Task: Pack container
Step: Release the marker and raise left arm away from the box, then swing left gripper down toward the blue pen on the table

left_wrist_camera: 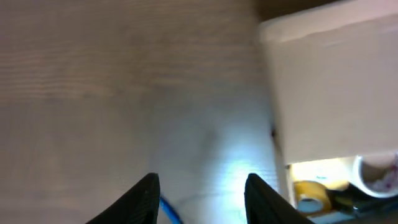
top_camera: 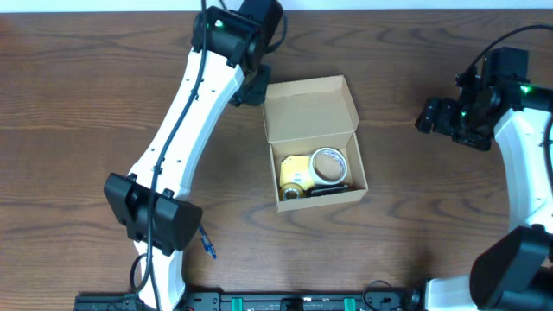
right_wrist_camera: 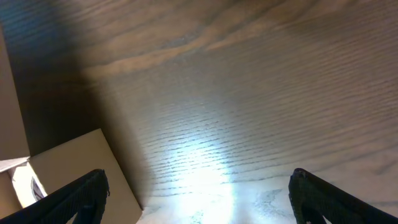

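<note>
The tan cardboard container (top_camera: 318, 173) sits mid-table with its hinged flap lid (top_camera: 309, 108) standing open at the far side. Inside lie a white tape roll (top_camera: 330, 165), a yellow block (top_camera: 296, 168) and a tan tape roll (top_camera: 293, 191). My left gripper (top_camera: 251, 86) is open and empty, just left of the lid's far corner; its wrist view shows the lid (left_wrist_camera: 336, 87) and box contents at the right. My right gripper (top_camera: 432, 115) is open and empty, well right of the box; its wrist view shows a box corner (right_wrist_camera: 68, 174) at the lower left.
A small blue object (top_camera: 207, 246) lies on the wooden table near the left arm's base; it also shows between the left fingers (left_wrist_camera: 169, 211). A dark rail runs along the table's front edge (top_camera: 285, 302).
</note>
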`<state>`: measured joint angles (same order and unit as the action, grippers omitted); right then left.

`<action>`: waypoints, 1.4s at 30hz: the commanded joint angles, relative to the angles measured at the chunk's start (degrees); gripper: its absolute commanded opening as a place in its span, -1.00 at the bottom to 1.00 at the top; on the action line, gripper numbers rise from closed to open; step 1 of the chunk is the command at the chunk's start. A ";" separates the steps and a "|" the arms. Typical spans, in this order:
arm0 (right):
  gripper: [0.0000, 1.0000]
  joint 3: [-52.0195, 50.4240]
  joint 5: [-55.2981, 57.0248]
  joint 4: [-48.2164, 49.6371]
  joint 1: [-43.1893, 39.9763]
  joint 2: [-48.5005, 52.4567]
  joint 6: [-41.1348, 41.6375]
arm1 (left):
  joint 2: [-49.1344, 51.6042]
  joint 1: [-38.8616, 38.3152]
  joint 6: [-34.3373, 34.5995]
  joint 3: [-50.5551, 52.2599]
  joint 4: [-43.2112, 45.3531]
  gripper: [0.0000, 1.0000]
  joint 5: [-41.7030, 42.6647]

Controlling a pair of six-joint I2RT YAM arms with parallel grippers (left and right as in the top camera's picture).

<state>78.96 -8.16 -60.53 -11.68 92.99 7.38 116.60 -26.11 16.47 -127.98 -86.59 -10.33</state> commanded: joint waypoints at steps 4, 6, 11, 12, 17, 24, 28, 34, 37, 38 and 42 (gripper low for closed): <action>0.84 0.76 -0.46 0.11 -0.31 0.02 -0.61 | -6.97 -1.27 10.27 -1.11 -3.10 -0.12 -6.64; 0.84 0.76 -0.48 0.20 -0.31 0.02 -0.61 | -8.13 -1.99 11.58 -1.07 -4.52 -0.12 -8.52; 0.85 0.76 -0.50 0.35 -0.28 0.02 -0.59 | -9.05 -3.98 14.16 -1.07 -5.51 -0.18 -17.81; 0.85 0.76 -0.59 0.39 -0.28 0.02 -0.59 | -9.09 -4.04 14.27 -1.07 -3.78 -0.26 -21.07; 0.85 0.76 -1.31 0.57 -0.28 0.02 -0.59 | -9.27 -4.04 12.17 -1.09 14.97 0.27 -48.46; 0.85 0.74 -1.29 0.04 -0.28 0.02 -0.61 | -9.29 -4.04 -3.23 -1.09 46.71 0.91 -71.08; 0.86 0.74 -1.31 0.57 -0.28 0.02 -0.61 | -10.67 -4.04 -3.41 -1.07 46.69 0.91 -67.95; 0.85 0.74 -1.31 0.94 -0.28 0.02 -0.61 | -13.90 -5.44 2.49 -1.01 31.67 0.91 -51.84; 0.86 0.74 -1.29 0.94 -0.28 0.02 -0.61 | -17.57 -5.44 6.71 0.87 28.11 0.91 -40.79; 0.86 0.74 -1.31 0.94 -0.28 0.02 -0.61 | -18.93 -5.44 6.73 2.12 28.15 0.91 -38.36; 0.86 0.74 -1.31 0.92 -0.28 0.02 -0.59 | -26.86 -5.44 6.71 12.26 31.74 0.91 -30.80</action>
<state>79.02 -9.23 -59.66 -11.68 92.99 7.18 93.89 -31.62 21.37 -120.33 -55.88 -49.45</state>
